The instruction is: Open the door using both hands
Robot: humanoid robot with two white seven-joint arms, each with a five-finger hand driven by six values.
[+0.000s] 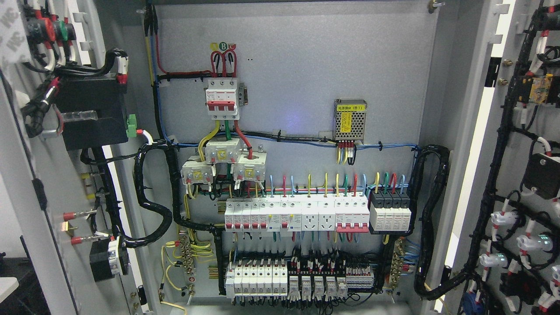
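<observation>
Left grey steel door leaf point(48, 210) stands swung fully outward, its inner face carrying black wiring and red-tipped terminals. Centre, the grey back panel point(306, 87) is exposed: red-toggled main breaker point(223, 98) above, white breaker row point(297, 214) below, placed for front access. Right grey door leaf point(520, 175) is likewise swung wide. Neither robot hand is in view, so finger state cannot be told. Judgement: opening looks complete.

Both grey doors, left door point(26, 183) and right door point(516, 175), stand swung wide open.
</observation>
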